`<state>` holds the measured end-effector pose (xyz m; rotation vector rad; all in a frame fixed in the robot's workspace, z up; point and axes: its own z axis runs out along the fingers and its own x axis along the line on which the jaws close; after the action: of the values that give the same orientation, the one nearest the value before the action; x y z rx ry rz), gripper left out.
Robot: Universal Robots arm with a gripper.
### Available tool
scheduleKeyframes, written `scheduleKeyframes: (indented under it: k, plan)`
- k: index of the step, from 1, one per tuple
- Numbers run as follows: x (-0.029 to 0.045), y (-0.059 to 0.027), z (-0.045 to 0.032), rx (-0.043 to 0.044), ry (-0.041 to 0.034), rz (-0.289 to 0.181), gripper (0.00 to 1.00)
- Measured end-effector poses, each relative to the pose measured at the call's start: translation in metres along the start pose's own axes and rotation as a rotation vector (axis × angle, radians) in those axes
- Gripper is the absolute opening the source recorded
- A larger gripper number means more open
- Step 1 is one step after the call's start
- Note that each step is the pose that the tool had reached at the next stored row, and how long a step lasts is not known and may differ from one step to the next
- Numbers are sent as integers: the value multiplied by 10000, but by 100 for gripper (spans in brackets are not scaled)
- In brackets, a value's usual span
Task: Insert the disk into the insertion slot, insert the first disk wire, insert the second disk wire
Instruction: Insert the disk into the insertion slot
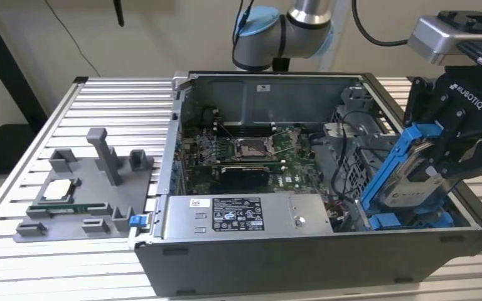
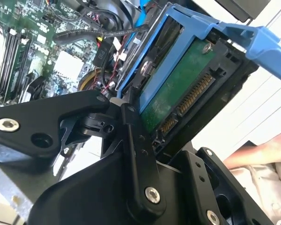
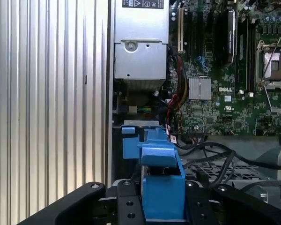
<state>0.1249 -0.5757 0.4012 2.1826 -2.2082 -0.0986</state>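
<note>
The disk (image 1: 410, 183), silver-grey in a bright blue carrier, hangs steeply tilted over the open computer case's front corner, on the exterior view's right. My gripper (image 1: 440, 168) is shut on it from the outer side. The carrier's lower end reaches the blue rails of the insertion slot (image 1: 408, 220). In the second wrist view the disk (image 2: 178, 96) shows its green circuit board and connector between my black fingers (image 2: 133, 140). In the first wrist view the blue carrier (image 3: 162, 185) lines up just before the slot (image 3: 136, 139). Black cables (image 3: 215, 157) lie loose beside the slot.
A grey power supply box (image 1: 241, 216) with a white sticker sits along the case front next to the slot. The motherboard (image 1: 241, 150) lies behind it. A grey fixture (image 1: 82, 188) stands on the slatted table at the exterior view's left. A person's hand (image 2: 257, 152) rests outside the case.
</note>
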Motion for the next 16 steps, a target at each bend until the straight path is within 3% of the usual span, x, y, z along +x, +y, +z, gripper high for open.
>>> scheduleKeyframes:
  k: [9, 12, 13, 16]
  plan:
    - [-8, -13, 164, 1, -3, -2, 0]
    - [-8, -13, 169, 1, -1, -2, 0]
    - [-9, -13, 170, 2, -5, -3, 100]
    - [-8, -13, 163, 1, -2, -2, 100]
